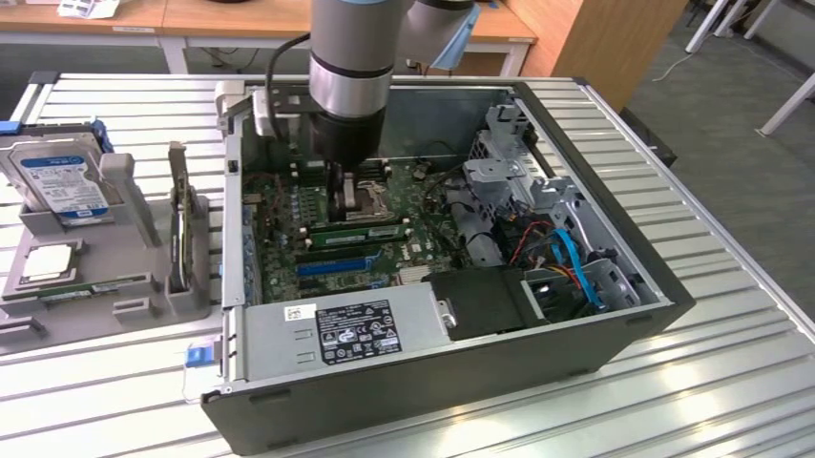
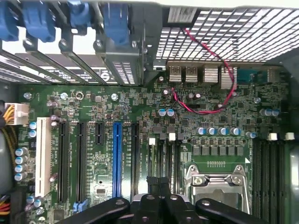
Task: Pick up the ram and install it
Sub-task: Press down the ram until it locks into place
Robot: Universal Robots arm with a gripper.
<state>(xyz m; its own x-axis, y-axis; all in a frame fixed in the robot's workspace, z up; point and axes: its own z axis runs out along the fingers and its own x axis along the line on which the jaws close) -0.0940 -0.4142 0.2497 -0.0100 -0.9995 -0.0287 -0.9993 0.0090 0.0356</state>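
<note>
One claw (image 1: 346, 196) inside the case (image 1: 612, 239) (one ram (image 1: 361, 229) beside it).

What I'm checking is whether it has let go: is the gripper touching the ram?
Cannot tell. In the exterior view the gripper hangs close above the ram, but its own body hides any contact or gap between them.

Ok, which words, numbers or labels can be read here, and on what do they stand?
No text can be quoted; all of it is illegible.
Power supply label, white print on black: too small to read.
Hard drive label: blurred.
Motherboard, white printing beside the slots: too small to read.
</note>
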